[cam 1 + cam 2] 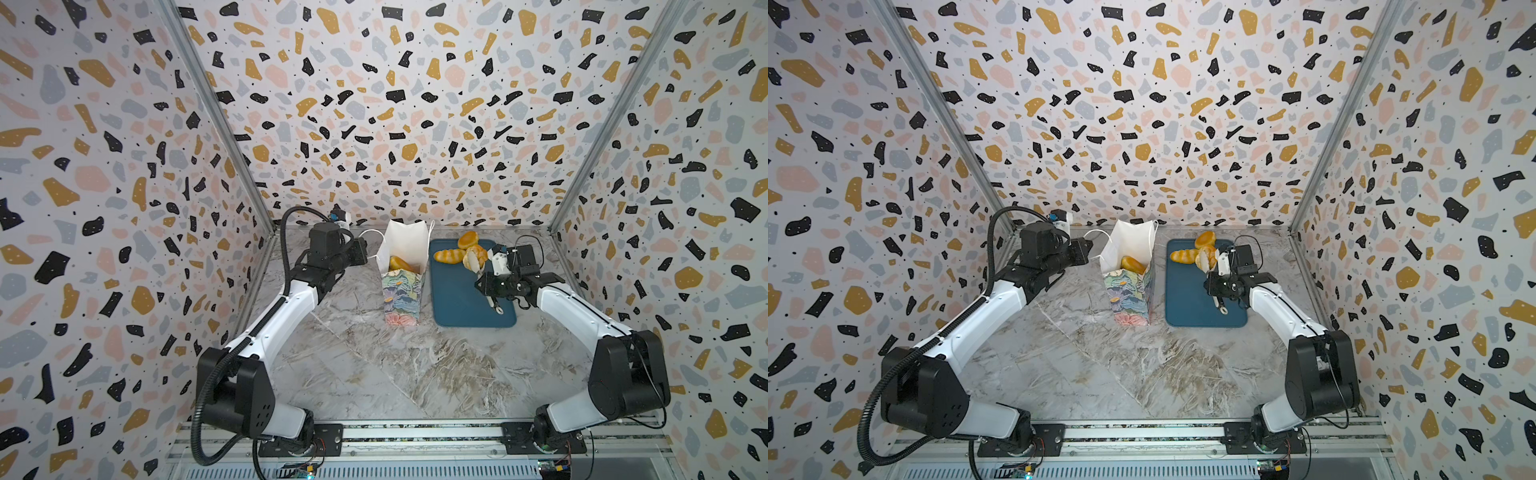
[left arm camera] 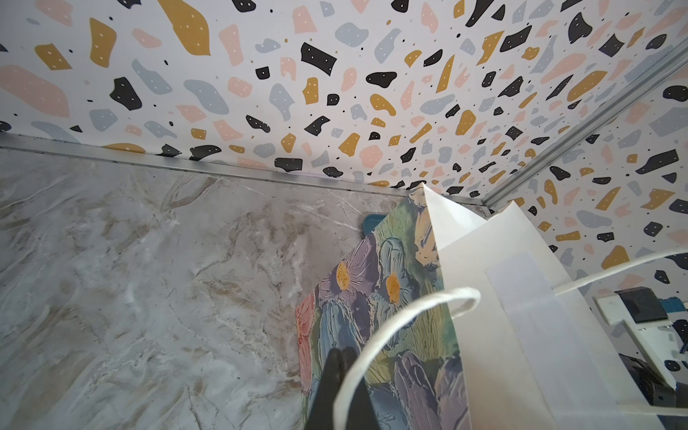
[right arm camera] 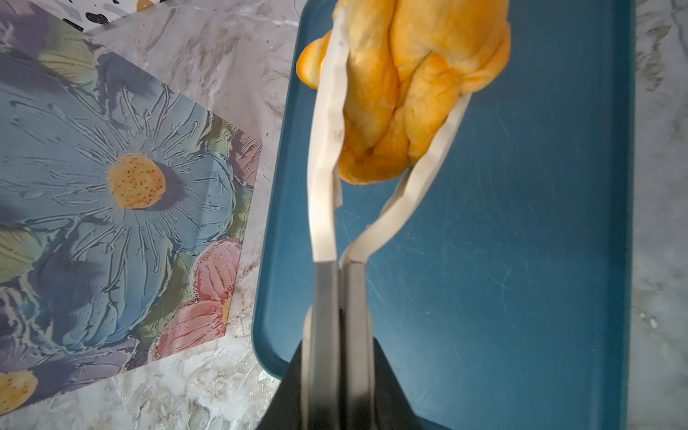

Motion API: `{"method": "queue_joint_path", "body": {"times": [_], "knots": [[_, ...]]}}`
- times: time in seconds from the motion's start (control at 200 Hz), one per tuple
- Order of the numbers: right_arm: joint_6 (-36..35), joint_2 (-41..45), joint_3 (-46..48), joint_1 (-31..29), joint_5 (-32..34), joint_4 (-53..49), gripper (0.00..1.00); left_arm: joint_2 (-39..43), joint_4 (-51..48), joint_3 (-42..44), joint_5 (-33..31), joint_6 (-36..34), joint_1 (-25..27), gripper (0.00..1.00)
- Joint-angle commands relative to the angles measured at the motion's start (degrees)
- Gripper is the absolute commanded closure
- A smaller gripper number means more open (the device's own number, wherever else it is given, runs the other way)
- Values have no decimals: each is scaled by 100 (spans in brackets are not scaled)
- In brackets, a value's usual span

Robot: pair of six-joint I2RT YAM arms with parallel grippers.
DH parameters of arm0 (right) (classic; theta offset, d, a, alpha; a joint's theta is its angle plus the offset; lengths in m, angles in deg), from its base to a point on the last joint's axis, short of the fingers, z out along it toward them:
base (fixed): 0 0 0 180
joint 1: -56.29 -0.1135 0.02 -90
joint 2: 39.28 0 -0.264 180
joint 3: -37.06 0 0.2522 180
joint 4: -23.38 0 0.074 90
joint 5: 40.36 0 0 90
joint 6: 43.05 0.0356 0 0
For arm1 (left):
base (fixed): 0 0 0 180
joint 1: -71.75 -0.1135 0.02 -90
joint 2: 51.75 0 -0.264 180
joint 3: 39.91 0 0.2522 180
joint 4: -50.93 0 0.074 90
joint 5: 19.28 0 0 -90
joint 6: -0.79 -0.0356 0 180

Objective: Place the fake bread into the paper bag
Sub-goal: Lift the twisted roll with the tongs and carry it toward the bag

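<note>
Table: the marble table [image 1: 415, 374] carries everything. The paper bag [image 1: 401, 299] stands upright near its far edge and is my landmark.
Tray: the teal tray [image 1: 457, 307] lies flat just right of the bag, almost touching it, so each carry is short.
Bag: its mouth is open upward with the white lining showing. One golden bread [image 1: 401, 264] already lies inside, so I judge the job partly done.
Left gripper: the left gripper [image 2: 339, 353] sits at the bag's left side, its fingers pressed together right by the white cord handle [image 2: 409, 309]. I cannot tell whether the cord is caught between them. I reckon it is there to steady the bag and keep the mouth open.
Right gripper: the right gripper [image 3: 337, 346] is right of the bag, over the tray, clamped on the steel shanks of my tongs [image 3: 323, 223].
Tongs: the tips pinch the braided bread [image 3: 402, 93] from both sides, with the white blades bowed around it. That wrap should keep the glossy crust from slipping.
Held bread: it is right of the bag, over the tray's far end, and seems lifted clear.
Waiting bread: an oval loaf [image 1: 449, 255] and a round bun [image 1: 468, 240] rest on the tray, right of the bag's mouth.
</note>
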Motion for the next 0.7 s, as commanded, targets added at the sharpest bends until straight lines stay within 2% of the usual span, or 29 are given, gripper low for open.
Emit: {"method": "queue_joint_path", "body": {"times": [0.0, 0.35, 0.696], "knots": [[87, 388, -16, -22, -37, 269, 78, -32, 113, -108, 106, 33, -27, 100], [265, 771, 124, -119, -186, 483, 79, -20, 107, -109, 62, -2, -26, 100], [441, 1028, -113, -342, -32, 523, 79, -41, 98, -120, 104, 13, -28, 100]]}}
